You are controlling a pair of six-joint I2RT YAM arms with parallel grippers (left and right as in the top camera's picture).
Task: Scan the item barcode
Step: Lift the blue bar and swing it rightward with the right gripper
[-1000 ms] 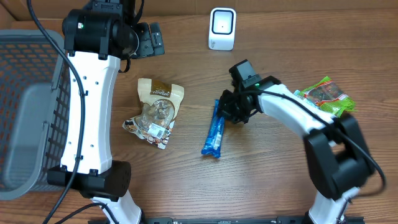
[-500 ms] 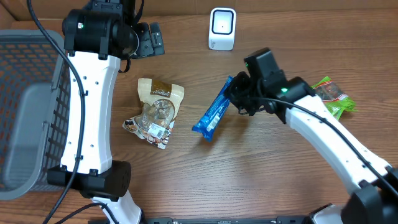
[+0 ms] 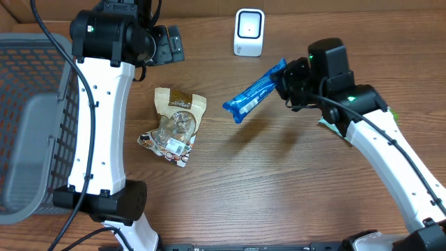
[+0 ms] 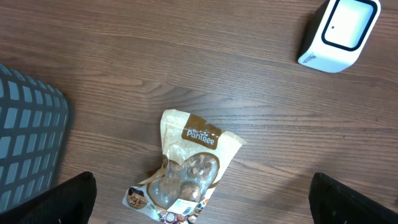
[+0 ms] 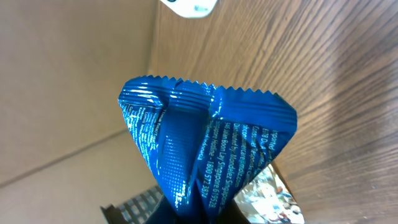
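Held packet clenched in right gripper, aloft beside upper-centre scanner; next probably needed barcode angled toward it.

"PanTree" on brown label of snack pouch, small white print on blue wrapper illegible

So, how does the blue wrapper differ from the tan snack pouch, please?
The blue wrapper is long and narrow; the tan snack pouch is broader, with a clear window. The blue wrapper is gripped by the right tool, above the table; the tan snack pouch lies on it. Both are sealed snack packets.
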